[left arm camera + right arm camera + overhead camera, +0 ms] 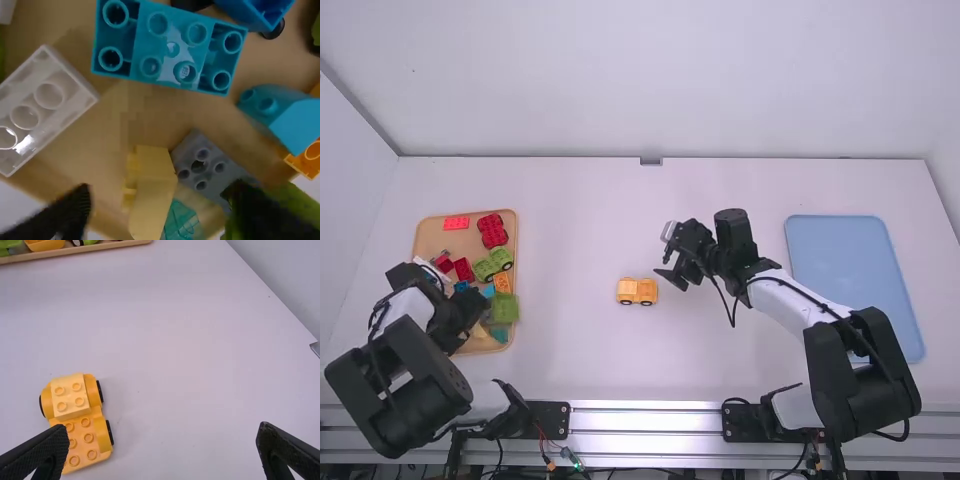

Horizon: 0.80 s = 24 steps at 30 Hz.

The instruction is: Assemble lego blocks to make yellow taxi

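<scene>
Before clenching on the pale yellow block, probably the next piece for the taxi, line up the left end effector, released now with fingers spread wide over the wooden tray. Note the studs, facing sideways rather than up, and plan for a turn before pressing down. Descend straight, minding the grey block touching or nearly touching one flank and the clear teal block close by; best let one fingertip slip between yellow and grey without dragging both. Watch the green block on that side too, easy to catch with the outer finger. Squeeze evenly on flat faces, then lift clear of the tray rim before crossing the worktop. Find the partly built taxi out on the open worktop between the arms, wheels down, with one raised pale yellow block at one end and bare studs beside it. Bring in the right end effector, also released, with nothing between the fingers, to brace the body low, near the wheels. Seat studs squarely, then press straight down; tilted pressure could roll the taxi away or leave a gap.
</scene>
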Available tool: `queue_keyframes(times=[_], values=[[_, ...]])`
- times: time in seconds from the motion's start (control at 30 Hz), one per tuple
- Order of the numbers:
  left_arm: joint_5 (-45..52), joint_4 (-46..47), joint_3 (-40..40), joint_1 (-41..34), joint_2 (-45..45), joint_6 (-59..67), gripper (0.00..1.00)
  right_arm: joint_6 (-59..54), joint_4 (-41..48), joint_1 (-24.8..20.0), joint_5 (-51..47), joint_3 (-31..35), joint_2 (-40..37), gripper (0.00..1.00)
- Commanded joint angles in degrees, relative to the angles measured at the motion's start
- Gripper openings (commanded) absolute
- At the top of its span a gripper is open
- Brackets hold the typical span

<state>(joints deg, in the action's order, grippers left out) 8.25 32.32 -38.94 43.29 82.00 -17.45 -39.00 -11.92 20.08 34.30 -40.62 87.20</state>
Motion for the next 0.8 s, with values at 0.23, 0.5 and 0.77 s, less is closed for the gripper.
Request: queue_keyframes(times=[0.23, 0.5, 0.77], values=[[-1.20, 0.00, 0.22, 0.15, -0.79, -4.79, 0.93, 0.22, -2.82, 1.36, 0.37, 0.09, -1.07, 0.99], [2.80, -1.51, -0.22, 0.31, -0.81, -2.82, 0.95, 1.51, -7.93, 1.46, 0.76, 0.09, -1.07, 0.99], [4.46, -0.59, -4.55, -0.74, -0.81, -1.01, 0.93, 4.79, -16.11, -1.05, 0.57, 0.09, -1.07, 0.99]])
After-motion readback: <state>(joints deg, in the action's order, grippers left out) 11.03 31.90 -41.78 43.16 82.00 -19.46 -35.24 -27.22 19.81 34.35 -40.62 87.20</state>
